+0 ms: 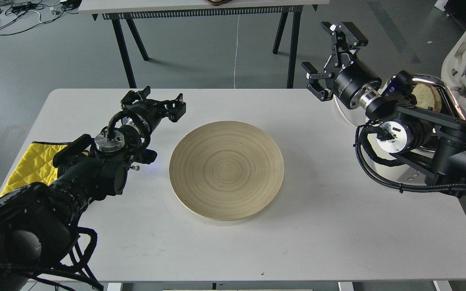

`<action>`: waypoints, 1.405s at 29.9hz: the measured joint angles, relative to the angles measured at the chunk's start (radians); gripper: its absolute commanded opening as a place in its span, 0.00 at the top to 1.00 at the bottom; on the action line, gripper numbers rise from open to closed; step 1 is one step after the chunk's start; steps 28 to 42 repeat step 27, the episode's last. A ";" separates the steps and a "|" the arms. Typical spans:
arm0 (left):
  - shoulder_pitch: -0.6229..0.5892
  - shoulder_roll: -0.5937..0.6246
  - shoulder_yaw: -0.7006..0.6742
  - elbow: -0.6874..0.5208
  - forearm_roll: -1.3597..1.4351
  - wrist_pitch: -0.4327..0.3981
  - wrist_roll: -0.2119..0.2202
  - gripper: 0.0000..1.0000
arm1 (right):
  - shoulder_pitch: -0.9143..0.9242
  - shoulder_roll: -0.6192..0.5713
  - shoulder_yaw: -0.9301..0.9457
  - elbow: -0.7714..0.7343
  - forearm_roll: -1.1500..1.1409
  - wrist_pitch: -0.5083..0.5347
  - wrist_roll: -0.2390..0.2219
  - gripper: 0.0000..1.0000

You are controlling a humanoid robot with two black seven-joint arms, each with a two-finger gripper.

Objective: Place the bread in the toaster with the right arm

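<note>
tan bread [425, 96] upright in toaster [449, 95]

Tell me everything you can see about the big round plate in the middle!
The wooden plate is large, round and shallow, pale tan like light wood or bamboo, with fine ring lines circling out from its center. Its rim rises a little. It lies flat on the white table, near the middle, and nothing lies on it. Nothing touches it but the table; both black arms are off to its sides.
</note>
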 measured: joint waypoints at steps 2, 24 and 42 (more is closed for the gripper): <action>0.000 0.000 0.000 0.000 0.000 0.000 0.000 0.00 | -0.039 0.039 0.007 -0.053 0.007 0.101 0.000 0.01; 0.000 0.000 0.000 -0.001 0.000 0.000 0.000 0.00 | -0.171 0.128 0.016 -0.184 0.045 0.288 0.000 0.01; 0.000 0.000 0.000 -0.001 0.000 0.000 0.000 0.00 | -0.167 0.126 0.019 -0.183 0.049 0.288 0.000 0.01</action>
